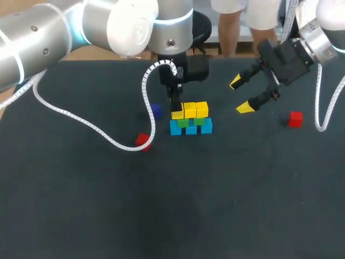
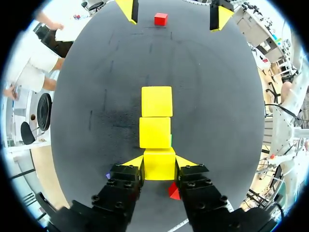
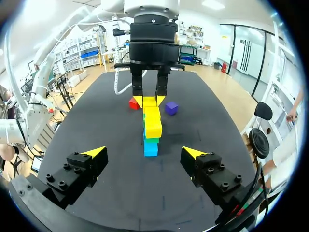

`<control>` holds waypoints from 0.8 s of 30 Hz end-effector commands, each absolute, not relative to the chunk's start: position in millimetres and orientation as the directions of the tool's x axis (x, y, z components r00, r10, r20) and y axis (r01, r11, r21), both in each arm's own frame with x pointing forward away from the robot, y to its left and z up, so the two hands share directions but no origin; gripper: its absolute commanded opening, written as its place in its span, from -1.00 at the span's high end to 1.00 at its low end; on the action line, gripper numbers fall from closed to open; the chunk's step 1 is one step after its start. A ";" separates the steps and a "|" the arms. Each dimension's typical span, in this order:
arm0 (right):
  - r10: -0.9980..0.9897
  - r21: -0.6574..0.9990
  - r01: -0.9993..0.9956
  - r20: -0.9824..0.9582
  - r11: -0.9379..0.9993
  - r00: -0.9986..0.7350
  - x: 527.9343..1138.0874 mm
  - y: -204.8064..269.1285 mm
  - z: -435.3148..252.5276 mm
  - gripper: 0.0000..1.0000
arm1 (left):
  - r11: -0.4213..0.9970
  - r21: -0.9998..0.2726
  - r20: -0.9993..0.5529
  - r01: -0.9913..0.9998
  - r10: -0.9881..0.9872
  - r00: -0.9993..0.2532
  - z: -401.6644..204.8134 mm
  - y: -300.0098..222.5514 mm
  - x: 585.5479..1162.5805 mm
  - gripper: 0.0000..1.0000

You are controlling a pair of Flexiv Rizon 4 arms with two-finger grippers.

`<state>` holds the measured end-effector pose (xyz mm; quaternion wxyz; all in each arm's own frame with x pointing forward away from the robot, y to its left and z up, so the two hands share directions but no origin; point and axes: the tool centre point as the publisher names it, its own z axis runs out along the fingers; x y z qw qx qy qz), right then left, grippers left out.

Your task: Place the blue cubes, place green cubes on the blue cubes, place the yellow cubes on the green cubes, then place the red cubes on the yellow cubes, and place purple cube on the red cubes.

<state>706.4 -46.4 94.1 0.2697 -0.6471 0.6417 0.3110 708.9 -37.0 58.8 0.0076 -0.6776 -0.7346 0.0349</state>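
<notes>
**3rd yellow going on and I don't love it**

So the left gripper (image 2: 159, 166) is pinched on a yellow cube (image 1: 178, 115) from 2 sides, at the 9 o'clock end of the stack (image 1: 191, 120), touching the next of the other 2 yellow cubes (image 1: 196, 109). The right gripper (image 1: 241, 95) hangs at the stack's 2 o'clock, fingers spread wide, holding nothing.

My worry: I only count 2 green cubes (image 1: 199, 121) over the blue cubes (image 1: 191, 128), and I can't tell how much green sits under the held one. If it overhangs, it could tip off once the fingers open. A sticky release might also drag it and shove the row.

The cubes look small, sharp-edged and plain-coloured, lined up flush. The red cubes wait at 3 (image 1: 295, 118) and 8 o'clock (image 1: 142, 140), and the purple cube (image 1: 156, 110) at 9.
</notes>
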 end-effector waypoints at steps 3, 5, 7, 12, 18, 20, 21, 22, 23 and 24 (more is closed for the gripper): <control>-0.663 0.048 -0.998 -0.749 -0.029 -0.017 705.1 -46.6 94.4 -1.00 | 0.075 -0.066 -0.035 0.995 0.996 -0.078 58.6 -38.5 711.3 1.00; -0.663 0.048 -0.998 -0.749 -0.029 -0.017 705.1 -46.6 94.4 -1.00 | 0.074 -0.066 -0.034 0.995 0.996 -0.076 58.6 -38.9 711.5 1.00; -0.663 0.048 -0.998 -0.749 -0.029 -0.017 705.1 -46.6 94.4 -1.00 | 0.074 -0.066 -0.034 0.995 0.997 -0.076 58.6 -39.1 711.5 1.00; -0.663 0.048 -0.998 -0.749 -0.029 -0.017 705.1 -46.6 94.4 -1.00 | 0.074 -0.067 -0.032 0.995 0.997 -0.076 58.8 -39.5 711.6 1.00; -0.663 0.048 -0.998 -0.749 -0.029 -0.017 705.1 -46.6 94.4 -1.00 | 0.074 -0.067 -0.031 0.995 0.997 -0.076 58.9 -40.0 711.7 1.00; -0.663 0.048 -0.998 -0.749 -0.029 -0.017 705.1 -46.6 94.4 -1.00 | 0.073 -0.067 -0.031 0.995 0.997 -0.076 59.2 -40.1 711.9 1.00; -0.663 0.048 -0.998 -0.749 -0.029 -0.017 705.1 -46.6 94.4 -1.00 | 0.073 -0.067 -0.031 0.995 0.997 -0.076 59.3 -40.1 711.9 1.00; -0.663 0.048 -0.998 -0.749 -0.029 -0.017 705.1 -46.6 94.4 -1.00 | 0.073 -0.066 -0.030 0.995 0.997 -0.075 59.3 -40.1 712.0 1.00; -0.663 0.048 -0.998 -0.749 -0.029 -0.017 705.1 -46.6 94.4 -1.00 | 0.073 -0.067 -0.030 0.995 0.997 -0.075 59.4 -40.2 712.1 1.00; -0.663 0.048 -0.998 -0.749 -0.029 -0.017 705.1 -46.6 94.4 -1.00 | 0.073 -0.067 -0.030 0.995 0.997 -0.075 59.5 -40.3 712.2 1.00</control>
